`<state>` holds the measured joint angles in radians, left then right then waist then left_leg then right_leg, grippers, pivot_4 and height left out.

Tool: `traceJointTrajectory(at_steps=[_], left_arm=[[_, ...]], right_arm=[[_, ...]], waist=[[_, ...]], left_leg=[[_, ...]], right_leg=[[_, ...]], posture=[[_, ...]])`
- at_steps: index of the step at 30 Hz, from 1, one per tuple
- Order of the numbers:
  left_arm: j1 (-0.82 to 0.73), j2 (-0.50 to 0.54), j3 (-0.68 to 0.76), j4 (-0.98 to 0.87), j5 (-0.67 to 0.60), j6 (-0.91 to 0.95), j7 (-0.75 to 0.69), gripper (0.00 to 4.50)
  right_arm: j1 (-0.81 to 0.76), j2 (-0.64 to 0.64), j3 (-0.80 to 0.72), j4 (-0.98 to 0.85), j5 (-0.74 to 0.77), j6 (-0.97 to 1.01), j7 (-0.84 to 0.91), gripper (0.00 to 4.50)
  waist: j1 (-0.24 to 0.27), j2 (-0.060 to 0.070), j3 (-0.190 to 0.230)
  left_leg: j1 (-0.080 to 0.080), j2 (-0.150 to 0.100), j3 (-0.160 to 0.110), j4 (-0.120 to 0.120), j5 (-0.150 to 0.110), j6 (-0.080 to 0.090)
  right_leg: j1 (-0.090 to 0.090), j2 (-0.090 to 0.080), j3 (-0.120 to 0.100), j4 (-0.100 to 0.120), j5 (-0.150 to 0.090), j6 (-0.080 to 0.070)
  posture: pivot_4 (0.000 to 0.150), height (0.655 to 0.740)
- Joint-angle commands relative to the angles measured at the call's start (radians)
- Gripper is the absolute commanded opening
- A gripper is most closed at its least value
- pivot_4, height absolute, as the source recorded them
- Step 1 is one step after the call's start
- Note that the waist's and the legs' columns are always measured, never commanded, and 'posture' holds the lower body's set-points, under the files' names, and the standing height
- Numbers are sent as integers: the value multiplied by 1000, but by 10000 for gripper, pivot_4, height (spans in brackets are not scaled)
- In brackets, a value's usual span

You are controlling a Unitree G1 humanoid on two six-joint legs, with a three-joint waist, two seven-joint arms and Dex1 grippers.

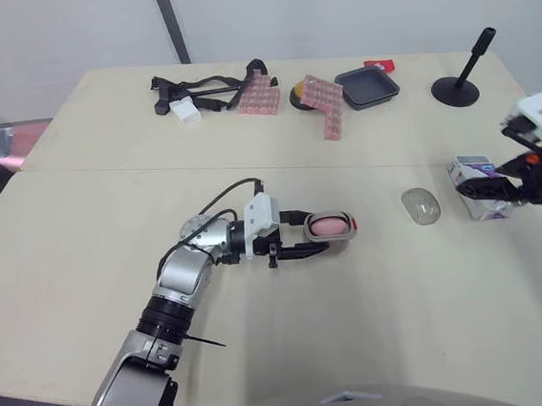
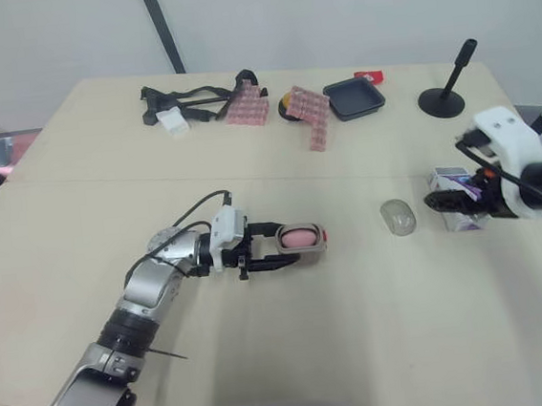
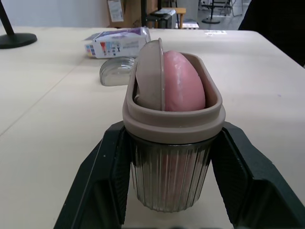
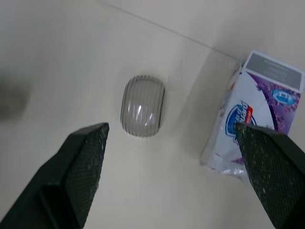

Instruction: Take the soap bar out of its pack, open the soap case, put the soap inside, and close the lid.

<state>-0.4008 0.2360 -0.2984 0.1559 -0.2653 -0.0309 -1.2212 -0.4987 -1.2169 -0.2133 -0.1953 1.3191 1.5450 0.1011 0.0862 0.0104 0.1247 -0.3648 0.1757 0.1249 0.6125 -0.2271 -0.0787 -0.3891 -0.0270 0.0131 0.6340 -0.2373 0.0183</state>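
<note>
Left hand is clamped on the case, one black finger on each long side, and holds it near the middle of the tabletop. The soap is already in the case, pink and sitting tilted, with a beige insert standing on edge against it. The case is open on top, and its long axis runs left to right.

The right hand hovers at the right side with its fingers spread wide and nothing between them. The pack lies just under and beside it, with its end flap open.

The lid, clear and ribbed, lies flat on the tabletop between the case and the pack, apart from both but closer to the pack. It is to the left of the right hand and well to the right of the left hand, so the free right hand is the nearer one and looks best placed to fetch it.

The lid's long axis seems to run near to far, across the case's. It would probably need about a quarter turn before it can seat. The tilted soap and upright insert may also stop it closing flush.
</note>
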Motion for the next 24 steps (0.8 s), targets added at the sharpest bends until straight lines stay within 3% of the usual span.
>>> traceJointTrajectory(at_steps=[1, 7, 24], left_arm=[[-16, -7, -5, -9, -6, -22, 1, 19273], [-21, -18, -8, 2, -5, -30, 9, 19273], [-28, -29, -16, 2, -4, -28, 25, 19273]], right_arm=[[-148, 63, 145, 106, -9, 68, -36, 44761], [-230, 130, 310, 153, -20, 69, -73, 44761], [-250, 265, 363, 210, -66, 69, -141, 44761]], waist=[[0, 0, 0], [21, 0, 0], [41, 0, 0]], left_leg=[[0, 0, 0, 1, 0, 0], [-2, 0, 0, 4, 0, 0], [-5, 1, 1, 5, 0, 0]], right_leg=[[0, 0, 0, 1, 0, 0], [-1, 0, 0, 3, 0, 0], [-4, 1, 0, 7, 0, 0]], posture=[[1500, 7398], [1500, 7398], [1500, 7398]])
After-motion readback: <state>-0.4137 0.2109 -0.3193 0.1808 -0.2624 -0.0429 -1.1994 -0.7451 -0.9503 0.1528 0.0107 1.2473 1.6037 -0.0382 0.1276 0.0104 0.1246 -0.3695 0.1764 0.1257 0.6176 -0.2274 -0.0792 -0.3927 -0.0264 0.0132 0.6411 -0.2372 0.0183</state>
